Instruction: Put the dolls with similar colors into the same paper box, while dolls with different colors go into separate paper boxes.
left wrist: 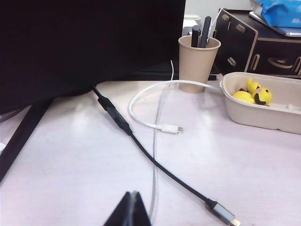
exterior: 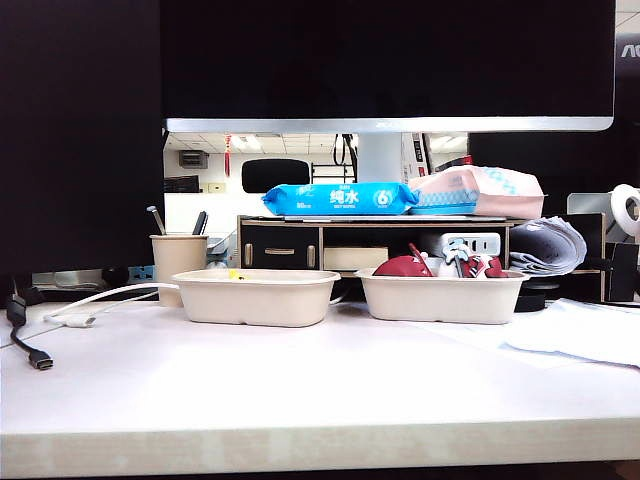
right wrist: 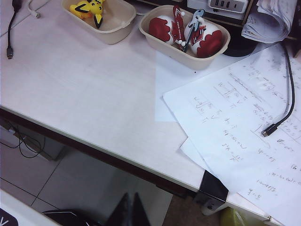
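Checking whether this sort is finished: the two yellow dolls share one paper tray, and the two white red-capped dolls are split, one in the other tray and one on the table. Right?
Not quite. The two yellow dolls do share one paper tray, but the right wrist view shows both white red-capped dolls lying together in the other tray; none is on the table.

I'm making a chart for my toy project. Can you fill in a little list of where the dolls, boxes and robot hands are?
Left box: holds the yellow blob and the yellow black-eared critter
Right box: holds two white dolls with dark-red caps
Dolls loose on the table: none seen
Left gripper: shut, empty, low over the table near the cables
Right gripper: shut, empty, off the table's front edge, above the floor
Sorting: looks finished, colours matched
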### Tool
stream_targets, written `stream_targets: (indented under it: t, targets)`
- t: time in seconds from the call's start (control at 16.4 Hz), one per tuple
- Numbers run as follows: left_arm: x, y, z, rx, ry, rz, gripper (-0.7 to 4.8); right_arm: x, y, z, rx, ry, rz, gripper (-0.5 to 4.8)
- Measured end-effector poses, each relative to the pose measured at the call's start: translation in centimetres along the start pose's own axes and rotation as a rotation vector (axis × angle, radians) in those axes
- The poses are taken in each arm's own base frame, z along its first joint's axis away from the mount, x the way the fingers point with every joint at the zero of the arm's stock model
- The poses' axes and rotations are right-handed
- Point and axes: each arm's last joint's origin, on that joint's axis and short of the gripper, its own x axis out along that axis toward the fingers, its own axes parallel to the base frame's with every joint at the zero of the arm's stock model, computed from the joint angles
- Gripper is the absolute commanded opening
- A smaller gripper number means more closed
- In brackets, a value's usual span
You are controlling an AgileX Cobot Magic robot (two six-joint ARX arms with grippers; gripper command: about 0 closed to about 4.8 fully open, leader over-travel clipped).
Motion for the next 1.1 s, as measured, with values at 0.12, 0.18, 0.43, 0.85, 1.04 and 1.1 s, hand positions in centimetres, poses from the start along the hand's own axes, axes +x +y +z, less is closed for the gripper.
stream_targets:
  t: [0.12, 0.18, 0.43, 0.85, 1.04, 1.1]
  targets:
    - [0.0, 0.0, 0.0, 0.000, 0.000, 0.000, -0.05, 0.0, 0.0, 0.0, -0.001, -0.002, -0.002, 0.00]
    - [0.0, 0.0, 0.0, 0.000, 0.000, 0.000, -0.05, 0.0, 0.0, 0.2, -0.019, -0.026, -0.033, 0.00]
    - [0.0, 0.0, 0.0, 0.000, 0.000, 0.000, -0.05, 0.5, -0.9, 4.2, 0.014, -0.508, -0.288, 0.00]
    - [0.0, 0.0, 0.0, 0.000, 0.001, -0.002, -0.05, 9.0, -5.8, -2.5, 0.103, -0.520, -0.486, 0.00]
    - [0.0, 0.0, 0.0, 0.000, 0.001, -0.001, -0.05, 10.3, -5.0, -5.5, 0.058, -0.615, -0.480, 0.00]
    - [0.0, 0.0, 0.0, 0.000, 0.001, -0.001, -0.05, 10.6, -4.8, -5.9, 0.054, -0.619, -0.466, 0.00]
